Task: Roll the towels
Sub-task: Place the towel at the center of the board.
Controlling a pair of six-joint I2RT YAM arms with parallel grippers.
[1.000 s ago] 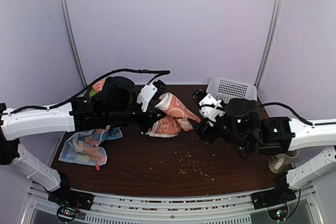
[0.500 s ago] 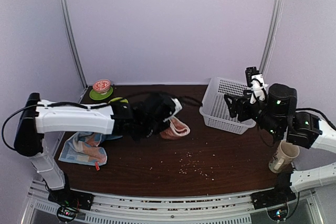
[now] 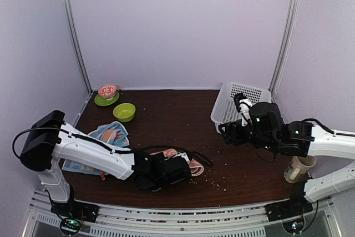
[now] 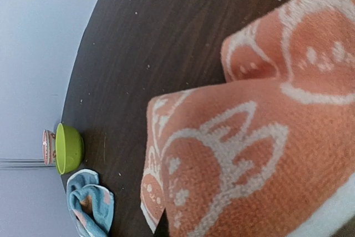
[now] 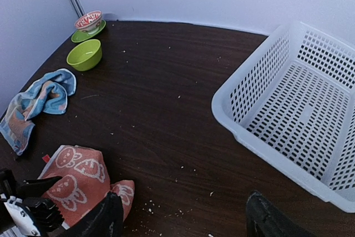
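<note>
- The left gripper (image 3: 182, 169), low at the near edge of the table (image 3: 166, 109), is clamped shut on the orange towel (image 5: 77, 178), which lies bunched at front centre.
- The blue towel (image 3: 108, 137) sits crumpled by the left edge, apart from the orange one.
- The right gripper (image 5: 183, 206) hangs with its fingers spread wide, holding nothing, just beside the front-left corner of the white basket (image 5: 222, 101).
- Open dark tabletop runs between the arms and back to the green bowl (image 3: 124, 112); crumbs (image 3: 213, 180) speckle the front.
</note>
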